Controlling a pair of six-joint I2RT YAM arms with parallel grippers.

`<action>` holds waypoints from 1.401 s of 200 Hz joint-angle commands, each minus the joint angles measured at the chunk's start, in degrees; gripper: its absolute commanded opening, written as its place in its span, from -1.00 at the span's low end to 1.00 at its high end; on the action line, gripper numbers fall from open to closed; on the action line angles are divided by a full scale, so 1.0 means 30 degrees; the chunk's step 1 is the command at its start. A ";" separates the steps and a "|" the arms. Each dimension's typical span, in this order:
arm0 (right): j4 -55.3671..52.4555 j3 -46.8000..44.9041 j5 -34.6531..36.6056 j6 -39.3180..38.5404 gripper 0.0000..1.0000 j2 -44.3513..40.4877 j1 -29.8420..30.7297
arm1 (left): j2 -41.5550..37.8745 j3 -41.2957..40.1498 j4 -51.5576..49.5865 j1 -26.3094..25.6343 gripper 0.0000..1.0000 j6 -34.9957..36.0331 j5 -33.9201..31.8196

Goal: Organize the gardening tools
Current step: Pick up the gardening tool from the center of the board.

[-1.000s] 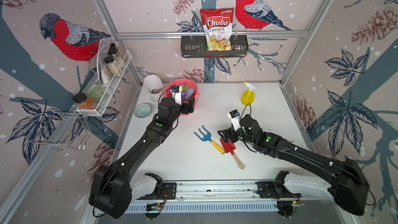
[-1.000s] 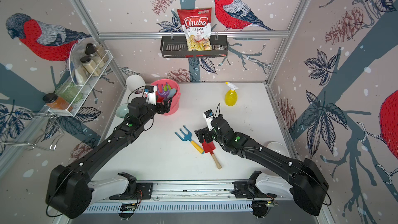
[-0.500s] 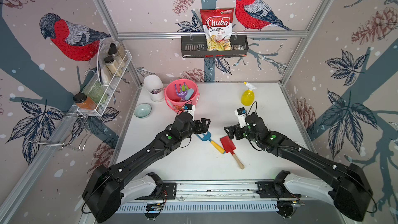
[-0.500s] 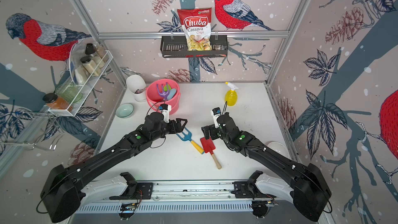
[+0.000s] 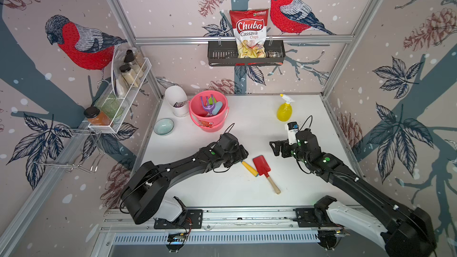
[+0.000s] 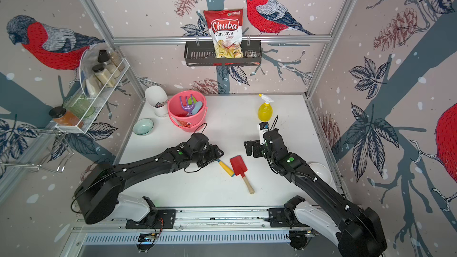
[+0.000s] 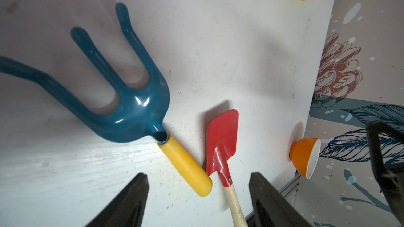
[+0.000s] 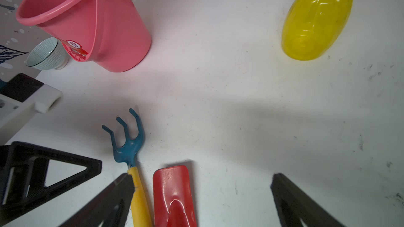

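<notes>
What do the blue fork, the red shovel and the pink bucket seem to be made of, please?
The fork looks like moulded plastic: glossy blue head with soft highlights, matte yellow handle.
The shovel: blade probably painted metal, shiny red with a rivet at the neck; the handle is pale bare wood, apparently.
The bucket: thin pink plastic, smooth with a dull sheen.

**Both arms out, jaws apart**

Left arm [image 5: 178, 166] reaches toward the middle, left gripper [image 5: 241, 156] tipped down low, jaws apart, gripping nothing. Right arm [image 5: 346, 179] stretches forward, right gripper [image 5: 274, 148] pointing sideways toward the left one, jaws spread wide.
</notes>
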 commanded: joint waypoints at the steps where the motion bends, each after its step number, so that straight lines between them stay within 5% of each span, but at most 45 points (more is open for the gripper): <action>1: -0.0302 -0.0033 -0.0116 0.0436 1.00 0.0003 -0.0136 | 0.0899 0.0869 -0.0280 -0.0226 0.51 -0.0645 0.1195; 196: -0.0589 -0.0143 -0.0777 0.0861 1.00 -0.0374 -0.0800 | 0.5715 0.5073 -0.6316 -0.0972 0.28 -0.0851 0.1198; 280: -0.0630 -0.0158 -0.1010 0.0819 1.00 -0.0724 -0.1030 | 0.7118 0.6342 -0.9337 -0.0998 -0.08 0.0019 0.0908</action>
